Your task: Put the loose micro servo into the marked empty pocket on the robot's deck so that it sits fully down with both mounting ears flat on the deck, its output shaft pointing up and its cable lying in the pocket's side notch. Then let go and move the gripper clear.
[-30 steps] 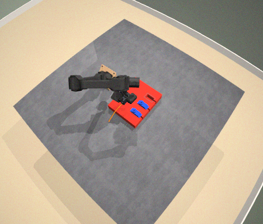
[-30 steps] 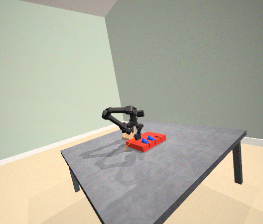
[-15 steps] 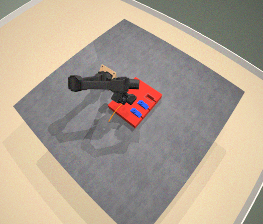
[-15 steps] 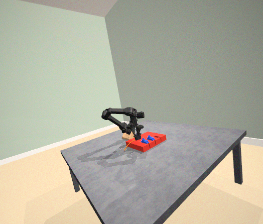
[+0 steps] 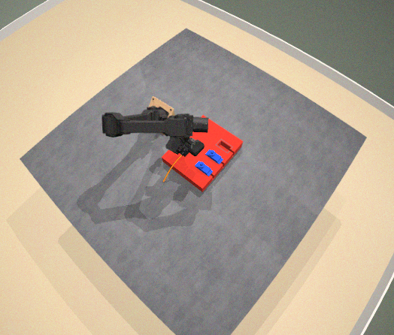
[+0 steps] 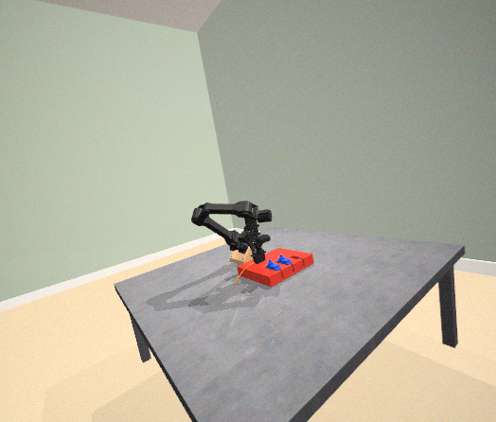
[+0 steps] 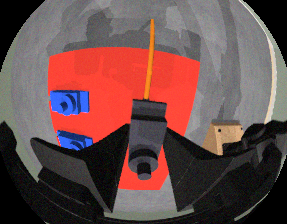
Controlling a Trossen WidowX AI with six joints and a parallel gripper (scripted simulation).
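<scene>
Two fingers of the gripper [image 7: 146, 163] squeeze the grey servo [image 7: 147, 132], half shut; red deck [image 7: 114, 90] lies below it

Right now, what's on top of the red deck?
On the red deck: two blue servos seated, an empty pocket, and the dark loose servo clamped in the gripper, orange cable trailing off. The deck beneath the gripper is partly hidden.

We see the dark grey micro servo [image 7: 147, 135] lying over the red deck [image 7: 114, 90], its orange cable [image 7: 151, 59] trailing past the deck's edge. The marked pocket [image 5: 225, 144] sits open beside two blue servos [image 5: 213, 155].
</scene>
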